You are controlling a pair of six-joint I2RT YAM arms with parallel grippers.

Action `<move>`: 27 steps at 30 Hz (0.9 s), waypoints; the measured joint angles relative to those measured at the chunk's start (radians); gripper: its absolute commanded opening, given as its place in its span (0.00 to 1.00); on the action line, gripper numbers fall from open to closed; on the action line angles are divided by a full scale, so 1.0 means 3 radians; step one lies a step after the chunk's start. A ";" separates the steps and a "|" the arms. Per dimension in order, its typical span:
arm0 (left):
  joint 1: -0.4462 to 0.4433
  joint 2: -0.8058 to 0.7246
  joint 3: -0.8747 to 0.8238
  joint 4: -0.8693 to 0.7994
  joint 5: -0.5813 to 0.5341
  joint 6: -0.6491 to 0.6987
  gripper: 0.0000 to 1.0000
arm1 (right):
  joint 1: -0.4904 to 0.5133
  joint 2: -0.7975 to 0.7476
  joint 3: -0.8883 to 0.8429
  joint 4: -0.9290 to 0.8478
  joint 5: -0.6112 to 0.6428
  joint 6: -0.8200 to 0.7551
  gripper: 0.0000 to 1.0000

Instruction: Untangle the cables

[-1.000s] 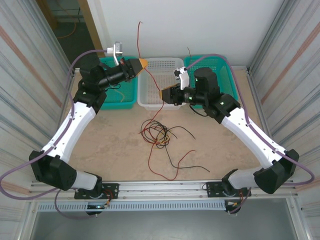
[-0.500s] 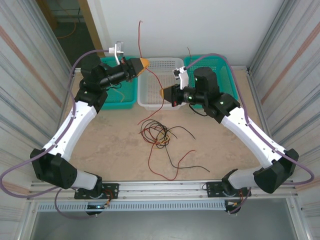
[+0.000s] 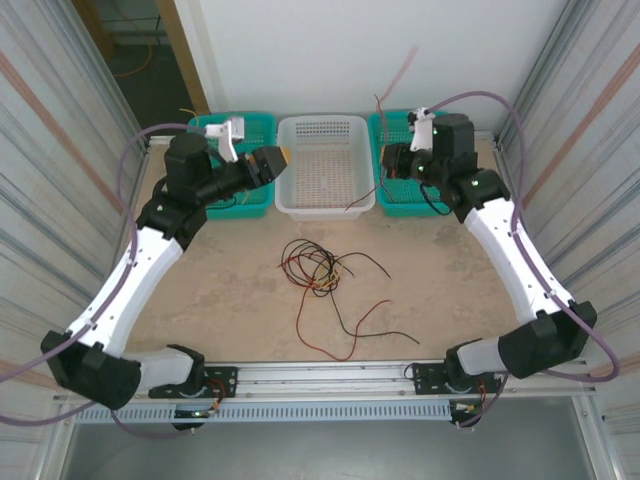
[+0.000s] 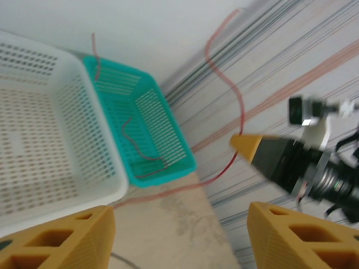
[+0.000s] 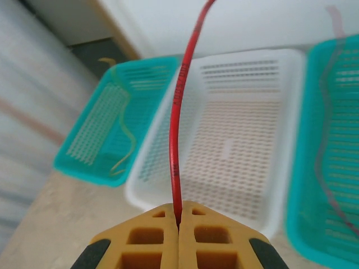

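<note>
The right gripper has its jaws pressed together on a red cable, at the left edge of the right teal basket. The left gripper, above the gap between the left teal basket and the white basket, has its jaws spread wide with nothing between them. The other cables lie tangled in the middle of the worktop, nearer than the white basket.

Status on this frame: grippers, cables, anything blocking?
Left gripper open, empty. Right gripper shut on red cable, raised at the right-hand teal basket. Other cables tangled mid-table. Nothing blocking.
</note>
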 measured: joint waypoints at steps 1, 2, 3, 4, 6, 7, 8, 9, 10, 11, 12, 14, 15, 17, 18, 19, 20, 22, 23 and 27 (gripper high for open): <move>-0.0036 -0.0057 -0.0103 -0.0047 -0.0069 0.0074 0.61 | -0.0080 0.0083 0.0078 -0.0052 0.0043 -0.0003 0.00; -0.0079 -0.0098 -0.0201 -0.0086 -0.0135 0.0150 0.60 | -0.0149 0.0167 0.0144 -0.0098 0.0071 -0.0009 0.00; -0.0141 -0.0116 -0.0275 -0.0142 -0.0205 0.0220 0.59 | -0.0203 0.0245 0.0188 -0.0140 0.0098 -0.0020 0.00; -0.0231 -0.0118 -0.0342 -0.0207 -0.0278 0.0298 0.58 | -0.0253 0.0338 0.0228 -0.0191 0.0142 -0.0036 0.00; -0.0449 -0.0104 -0.0445 -0.0322 -0.0399 0.0430 0.56 | -0.0310 0.0507 0.0285 -0.0299 0.0226 -0.0080 0.00; -0.0584 -0.0089 -0.0484 -0.0390 -0.0459 0.0498 0.55 | -0.0328 0.0605 0.0310 -0.0361 0.0270 -0.0103 0.00; -0.0712 -0.0065 -0.0511 -0.0449 -0.0498 0.0561 0.54 | -0.0338 0.0690 0.0331 -0.0418 0.0326 -0.0126 0.00; -0.0823 -0.0042 -0.0529 -0.0484 -0.0529 0.0607 0.54 | -0.0342 0.0768 0.0347 -0.0472 0.0384 -0.0159 0.00; -0.0930 -0.0013 -0.0538 -0.0520 -0.0546 0.0654 0.53 | -0.0343 0.0848 0.0370 -0.0538 0.0451 -0.0188 0.00; -0.1033 0.0024 -0.0540 -0.0558 -0.0554 0.0690 0.53 | -0.0350 0.0926 0.0390 -0.0594 0.0514 -0.0212 0.00; -0.1109 0.0056 -0.0540 -0.0582 -0.0554 0.0726 0.54 | -0.0359 0.0977 0.0407 -0.0628 0.0554 -0.0237 0.00; -0.1237 0.0125 -0.0540 -0.0640 -0.0538 0.0790 0.56 | -0.0389 0.1087 0.0450 -0.0706 0.0614 -0.0272 0.00; -0.1284 0.0160 -0.0540 -0.0662 -0.0518 0.0813 0.57 | -0.0415 0.1132 0.0479 -0.0736 0.0640 -0.0273 0.00; -0.1368 0.0245 -0.0539 -0.0706 -0.0451 0.0857 0.60 | -0.0496 0.1218 0.0568 -0.0773 0.0676 -0.0273 0.00; -0.1397 0.0280 -0.0539 -0.0730 -0.0426 0.0868 0.60 | -0.0539 0.1254 0.0614 -0.0779 0.0687 -0.0273 0.00; -0.1436 0.0331 -0.0539 -0.0758 -0.0398 0.0890 0.61 | -0.0593 0.1284 0.0666 -0.0781 0.0693 -0.0272 0.00; -0.1469 0.0376 -0.0539 -0.0785 -0.0376 0.0902 0.62 | -0.0633 0.1307 0.0713 -0.0783 0.0702 -0.0272 0.00; -0.1555 0.0502 -0.0539 -0.0849 -0.0341 0.0921 0.63 | -0.0734 0.1378 0.0870 -0.0800 0.0743 -0.0271 0.00; -0.1606 0.0567 -0.0539 -0.0871 -0.0333 0.0930 0.64 | -0.0778 0.1415 0.0952 -0.0807 0.0758 -0.0270 0.00; -0.1817 0.0835 -0.0540 -0.0946 -0.0289 0.0941 0.66 | -0.0923 0.1582 0.1310 -0.0865 0.0827 -0.0268 0.00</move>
